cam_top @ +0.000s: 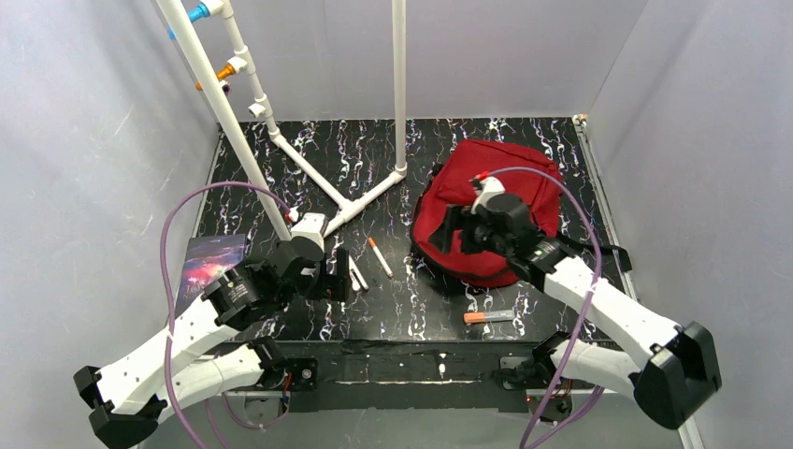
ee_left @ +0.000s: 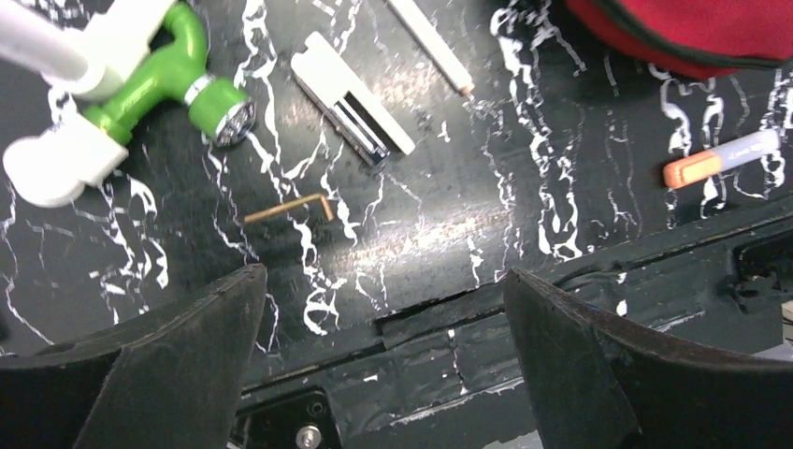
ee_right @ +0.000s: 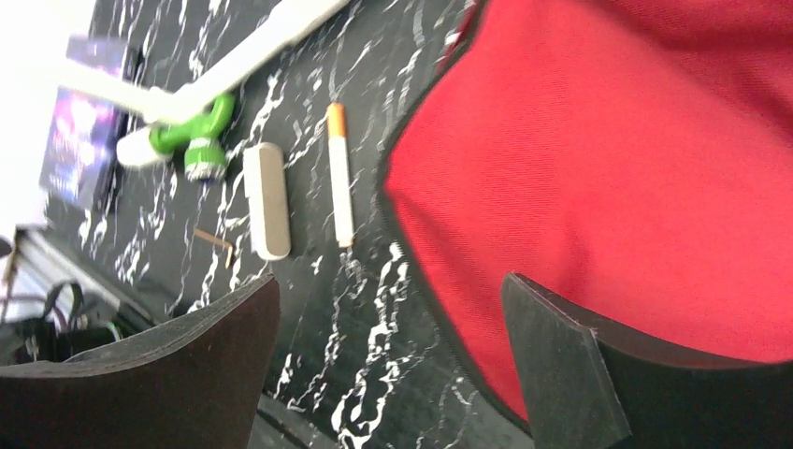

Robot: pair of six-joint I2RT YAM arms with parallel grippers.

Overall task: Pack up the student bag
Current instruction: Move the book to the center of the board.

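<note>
Where pale walls [cam_top: 84, 140] enclose, marbled table [cam_top: 421, 313], student bag [cam_top: 486, 154]

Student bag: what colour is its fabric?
The student bag is red with dark edging, clearest in the right wrist view.

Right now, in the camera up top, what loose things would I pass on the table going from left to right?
Purple-covered book → small white bar → white cigarette with the orange tip → student bag. The orange-capped marker lies in front of the bag, so I left it out.
</note>
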